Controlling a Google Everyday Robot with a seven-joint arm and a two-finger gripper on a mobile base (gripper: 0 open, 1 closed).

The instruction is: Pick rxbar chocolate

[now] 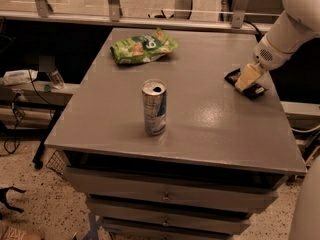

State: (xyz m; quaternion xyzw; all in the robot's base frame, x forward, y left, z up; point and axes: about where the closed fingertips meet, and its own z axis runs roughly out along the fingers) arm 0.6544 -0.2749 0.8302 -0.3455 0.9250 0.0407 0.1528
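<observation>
Where the flat glossy rxbar chocolate (pixel 256 91) lies, the cream gripper (pixel 243 84) rests — angled.

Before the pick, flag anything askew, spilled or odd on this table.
Nothing is spilled or damaged. The rxbar chocolate lies askew on the table near its right edge, under the claw. The can stands upright.

One camera looks down across the desk (pixel 210 134) from its near side, fairly close; end effector (pixel 244 83) far right.
</observation>
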